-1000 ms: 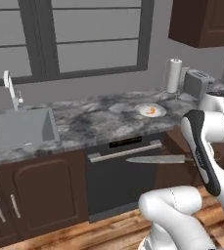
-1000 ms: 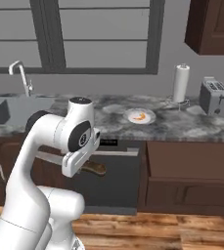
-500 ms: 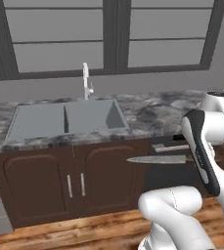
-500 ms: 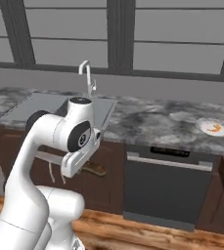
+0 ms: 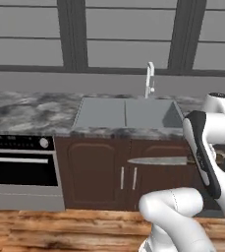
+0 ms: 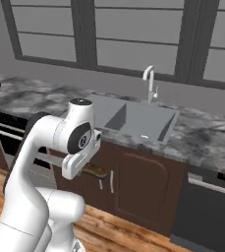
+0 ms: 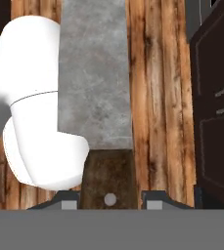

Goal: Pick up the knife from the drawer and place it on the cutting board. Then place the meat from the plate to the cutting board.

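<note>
The knife (image 7: pixel 96 83) sits clamped in the tool (image 7: pixel 108 199), its dark brown wooden handle caught between the two dark fingertips (image 7: pixel 155 201) and the broad silver-grey blade running straight away from the hand over the wooden floor (image 7: pixel 155 88). A small pale rivet shows on the handle just above the tips. In the left base view the knife (image 5: pixel 158 160) is held level in the air in front of the dark brown cabinet doors (image 5: pixel 97 172), the blade pointing left, with the handle end partly hidden behind the white arm. In the right base view the brown handle (image 6: pixel 95 170) peeks out beneath the hand, and part of the blade shows to the left of it. Behind it, the grey marbled countertop (image 5: pixel 30 110) carries a grey double sink (image 5: pixel 126 113) with a silver faucet (image 5: pixel 150 78); an oven (image 5: pixel 20 167) stands to the left.
</note>
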